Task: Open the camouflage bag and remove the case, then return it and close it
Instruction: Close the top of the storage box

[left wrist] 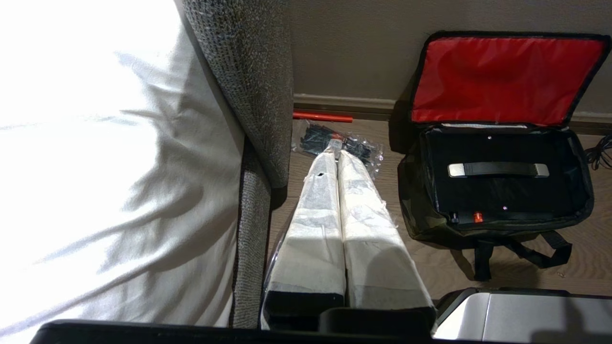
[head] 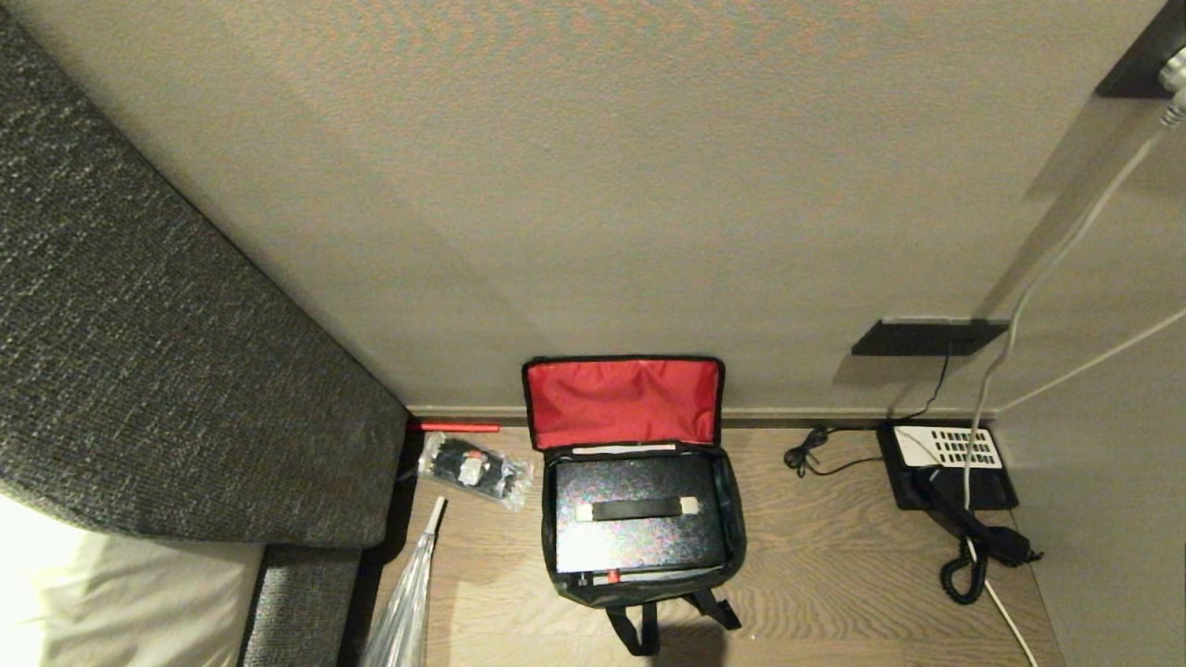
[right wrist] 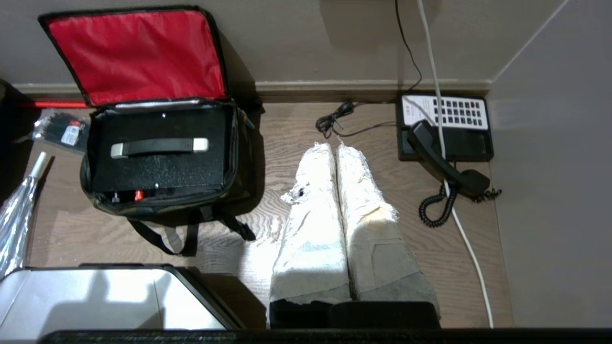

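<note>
Plainly, we see the camouflage bag (head: 643,519) on the floor against the wall, lid up, the case (head: 637,523) lying inside, its handle running side to side. Our left gripper (left wrist: 338,155) and right gripper (right wrist: 334,148) flank it, fingers closed, holding nothing; neither looks clearly nearer.

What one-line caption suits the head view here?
Camouflage bag on the floor, red-lined lid open against the wall, black case inside; telephone beside it.

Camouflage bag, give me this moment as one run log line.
camouflage bag: lid open against wall | case: inside bag | left gripper: shut, empty, parked | right gripper: shut, empty, parked
</note>
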Motion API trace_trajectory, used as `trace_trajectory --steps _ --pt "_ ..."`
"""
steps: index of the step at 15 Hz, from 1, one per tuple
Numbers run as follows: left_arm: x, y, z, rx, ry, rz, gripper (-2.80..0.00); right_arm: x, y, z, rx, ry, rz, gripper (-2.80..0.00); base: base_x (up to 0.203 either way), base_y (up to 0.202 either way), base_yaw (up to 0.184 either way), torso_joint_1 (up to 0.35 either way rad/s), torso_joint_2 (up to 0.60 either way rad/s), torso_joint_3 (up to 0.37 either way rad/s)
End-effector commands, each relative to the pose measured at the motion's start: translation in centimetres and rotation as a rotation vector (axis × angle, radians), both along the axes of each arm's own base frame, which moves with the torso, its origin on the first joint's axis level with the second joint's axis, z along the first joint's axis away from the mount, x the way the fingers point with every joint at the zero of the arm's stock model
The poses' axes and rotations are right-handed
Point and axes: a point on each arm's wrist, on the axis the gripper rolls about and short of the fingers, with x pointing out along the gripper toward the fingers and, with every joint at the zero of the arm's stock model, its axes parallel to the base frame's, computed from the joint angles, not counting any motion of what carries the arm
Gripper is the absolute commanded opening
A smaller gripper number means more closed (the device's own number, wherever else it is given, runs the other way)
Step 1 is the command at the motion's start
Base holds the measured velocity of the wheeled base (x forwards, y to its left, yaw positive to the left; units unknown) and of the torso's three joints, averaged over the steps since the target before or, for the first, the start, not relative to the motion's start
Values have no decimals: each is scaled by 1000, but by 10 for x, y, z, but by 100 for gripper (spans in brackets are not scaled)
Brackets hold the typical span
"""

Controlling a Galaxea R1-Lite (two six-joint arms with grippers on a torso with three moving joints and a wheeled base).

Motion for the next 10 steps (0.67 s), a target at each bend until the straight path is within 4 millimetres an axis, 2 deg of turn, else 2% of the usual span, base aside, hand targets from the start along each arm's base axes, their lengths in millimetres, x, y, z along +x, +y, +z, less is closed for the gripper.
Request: trace_trajectory --steps 1,3,5,6,8,9,10 --pt "0 0 0 -1 0 0 -280 0 0 1 4 -6 -1 -280 0 0 0 0 0 0" --pt "0 0 0 -1 0 0 -280 0 0 4 12 -25 -2 -280 0 0 0 0 0 0" --pt "0 0 0 1 0 0 -280 -8 0 20 33 -17 15 -280 0 0 0 0 0 0" --pt "0 0 0 1 0 0 -280 -20 1 38 48 -7 48 -280 0 0 0 0 0 0" --pt "0 0 0 1 0 0 -280 -54 4 81 79 -34 174 -280 0 0 0 0 0 0" --pt "0 0 0 1 0 0 -280 -62 5 100 94 -47 213 -280 0 0 0 0 0 0" --pt "0 0 0 1 0 0 -280 -58 5 117 127 -40 227 -280 0 0 0 0 0 0"
